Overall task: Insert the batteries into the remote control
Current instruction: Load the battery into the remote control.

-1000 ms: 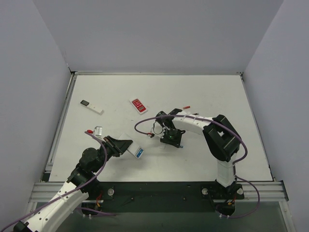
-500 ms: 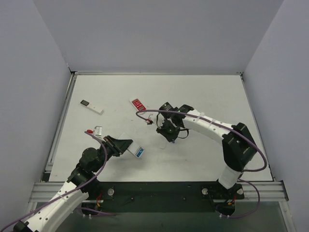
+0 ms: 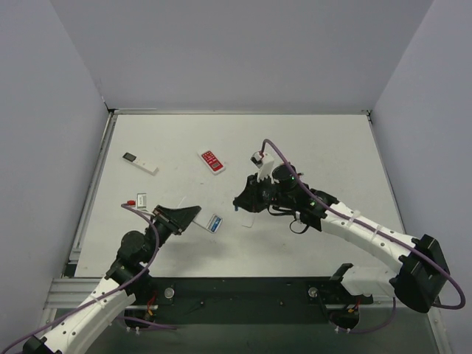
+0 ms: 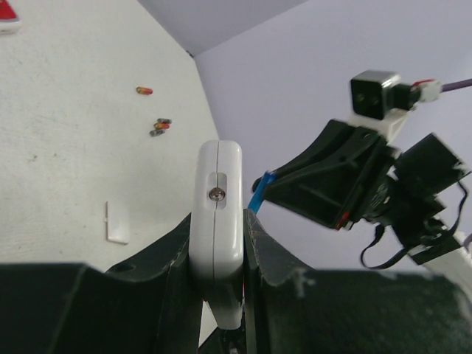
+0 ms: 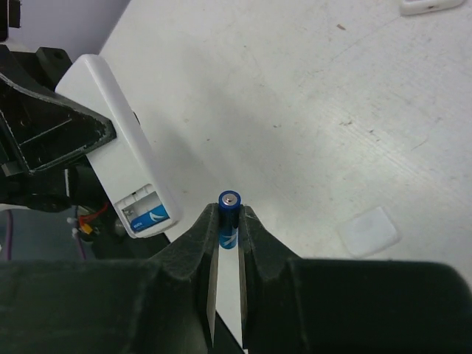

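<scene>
White walled table (image 3: 332,147), blue battery (image 5: 229,212) near remote control (image 5: 110,125) open end

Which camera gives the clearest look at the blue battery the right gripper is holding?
Right wrist: the battery stands clamped in the right gripper, metal tip visible. Left wrist shows only a blue sliver beside the remote. The top view leaves it too small to tell.

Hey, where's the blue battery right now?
In the right wrist view, the blue battery stands pinched in the right gripper, just right of the white remote that the left gripper holds.
</scene>
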Motion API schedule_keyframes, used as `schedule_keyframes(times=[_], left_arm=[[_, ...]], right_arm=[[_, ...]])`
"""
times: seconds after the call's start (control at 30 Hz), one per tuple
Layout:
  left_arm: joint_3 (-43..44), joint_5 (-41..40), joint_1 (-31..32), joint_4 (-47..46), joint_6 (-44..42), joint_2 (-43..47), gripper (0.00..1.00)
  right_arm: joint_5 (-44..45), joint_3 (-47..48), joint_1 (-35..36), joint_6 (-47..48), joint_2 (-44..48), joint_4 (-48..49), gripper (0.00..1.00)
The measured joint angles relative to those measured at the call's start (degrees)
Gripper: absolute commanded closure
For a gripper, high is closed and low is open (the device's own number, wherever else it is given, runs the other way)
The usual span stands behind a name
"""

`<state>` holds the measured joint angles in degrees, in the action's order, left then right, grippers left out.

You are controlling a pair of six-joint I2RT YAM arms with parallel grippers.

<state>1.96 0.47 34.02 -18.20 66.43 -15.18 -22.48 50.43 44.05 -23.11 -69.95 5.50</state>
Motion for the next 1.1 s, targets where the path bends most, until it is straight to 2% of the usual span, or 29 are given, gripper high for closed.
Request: schedule_keyframes(times=[0.2,0.47,1.1], left_arm=[[0.0,-1.4,0.0,-6.1,4.1,-1.0,1.00],[0.0,-1.8,0.0,-7.8,7.4,-2.5,1.00],[0.0,-4.9,0.0,-10.9,15.2,-1.7,1.00]], right_arm=[[4.8,-6.3,7.1,-8.4,1.4,11.5,1.00],[8.9,-7.0,11.1,-9.9,3.3,24.1,1.00],[19.8,-8.6,20.5,-4.1,1.4,28.5,1.00]])
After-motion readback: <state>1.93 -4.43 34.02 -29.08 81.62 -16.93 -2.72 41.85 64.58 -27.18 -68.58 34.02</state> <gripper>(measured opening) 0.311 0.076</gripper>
